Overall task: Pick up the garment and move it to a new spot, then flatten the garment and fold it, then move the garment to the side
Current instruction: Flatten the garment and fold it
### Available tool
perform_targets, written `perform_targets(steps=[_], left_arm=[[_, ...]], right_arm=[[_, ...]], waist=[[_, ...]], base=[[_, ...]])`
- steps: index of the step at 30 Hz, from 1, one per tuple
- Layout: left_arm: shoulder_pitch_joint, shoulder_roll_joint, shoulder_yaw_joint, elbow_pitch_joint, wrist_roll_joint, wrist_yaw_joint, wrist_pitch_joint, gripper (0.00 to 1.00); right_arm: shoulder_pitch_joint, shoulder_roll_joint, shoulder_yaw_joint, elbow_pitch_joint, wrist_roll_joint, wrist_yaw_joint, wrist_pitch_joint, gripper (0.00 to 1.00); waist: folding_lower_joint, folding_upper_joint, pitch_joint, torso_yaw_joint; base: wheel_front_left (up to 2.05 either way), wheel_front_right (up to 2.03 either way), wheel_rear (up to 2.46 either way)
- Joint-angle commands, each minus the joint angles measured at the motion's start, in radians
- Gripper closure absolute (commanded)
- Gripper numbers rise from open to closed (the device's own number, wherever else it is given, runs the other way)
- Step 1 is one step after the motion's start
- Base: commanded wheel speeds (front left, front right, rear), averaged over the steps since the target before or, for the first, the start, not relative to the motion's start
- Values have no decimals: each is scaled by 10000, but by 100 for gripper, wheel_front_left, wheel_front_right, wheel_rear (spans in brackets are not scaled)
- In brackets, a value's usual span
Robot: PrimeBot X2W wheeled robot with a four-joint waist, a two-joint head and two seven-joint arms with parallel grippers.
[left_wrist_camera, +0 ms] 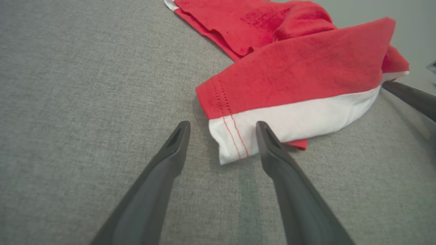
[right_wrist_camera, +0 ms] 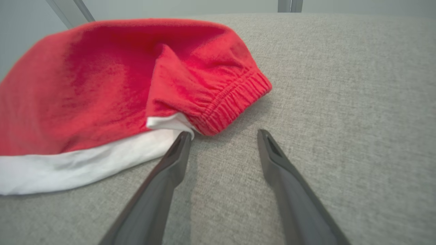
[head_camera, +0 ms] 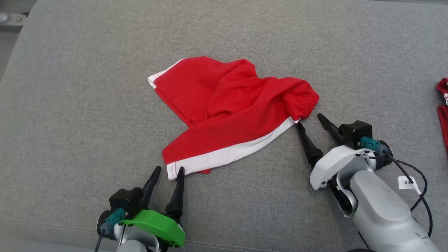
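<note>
Head view: garment (head_camera: 231, 105), red shorts with a white hem band (head_camera: 231, 154), lies crumpled around the middle of the grey upholstered surface (head_camera: 70, 105), not yet flattened. The band's long axis runs near-left to far-right, with one arm at each end. Left fingers (head_camera: 178, 189) are released and spread wide, straddling the near-left band corner with nothing gripped. Right fingers (head_camera: 306, 140) are also released. One tip touches the far-right end of the band, and the elastic edge (head_camera: 308, 101) sits just beyond the gap. Left looks better lined up. Right likely needs a small nudge forward to get cloth between its tips. The surface is soft woven fabric, so low tips may drag. A second red cloth (head_camera: 442, 105) lies well apart at the right edge. Pale wall and metal frame (right_wrist_camera: 286, 5) stand behind.
</note>
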State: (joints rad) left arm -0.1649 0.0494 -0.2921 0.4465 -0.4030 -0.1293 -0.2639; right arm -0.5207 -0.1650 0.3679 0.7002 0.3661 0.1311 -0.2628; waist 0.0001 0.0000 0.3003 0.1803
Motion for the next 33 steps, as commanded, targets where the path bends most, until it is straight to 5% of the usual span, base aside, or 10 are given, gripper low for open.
perform_targets(steps=[1, 13, 22, 24, 30, 33], left_arm=[[-25, 29, -1, -23, 61, -21, 3, 0], [-8, 29, 4, 0, 69, -21, 3, 0], [119, 29, 24, 20, 101, -21, 3, 0], [135, 29, 16, 25, 107, -21, 3, 0], [133, 29, -22, 1, 105, -21, 3, 0], [109, 29, -54, 4, 57, -21, 3, 0]], right_arm=[[148, -108, -25, 39, 7, -9, -22, 0], [-74, -160, -41, -3, -128, -9, -21, 0], [-95, -151, 175, -20, -102, -9, -22, 15], [-47, -175, 190, -29, -125, -9, -22, 35], [-48, -184, 181, -37, -144, -9, -22, 53], [-102, -137, 208, -22, -174, -9, -22, 89]], waist=[[-1, 0, -4, 6], [-1, 0, 12, 40], [-1, 0, -41, 139], [-1, 0, -80, 138], [-1, 0, -102, 115], [-1, 0, -99, 110]], base=[[0, 0, 0], [0, 0, 0], [0, 0, 0], [0, 0, 0], [0, 0, 0], [0, 0, 0]])
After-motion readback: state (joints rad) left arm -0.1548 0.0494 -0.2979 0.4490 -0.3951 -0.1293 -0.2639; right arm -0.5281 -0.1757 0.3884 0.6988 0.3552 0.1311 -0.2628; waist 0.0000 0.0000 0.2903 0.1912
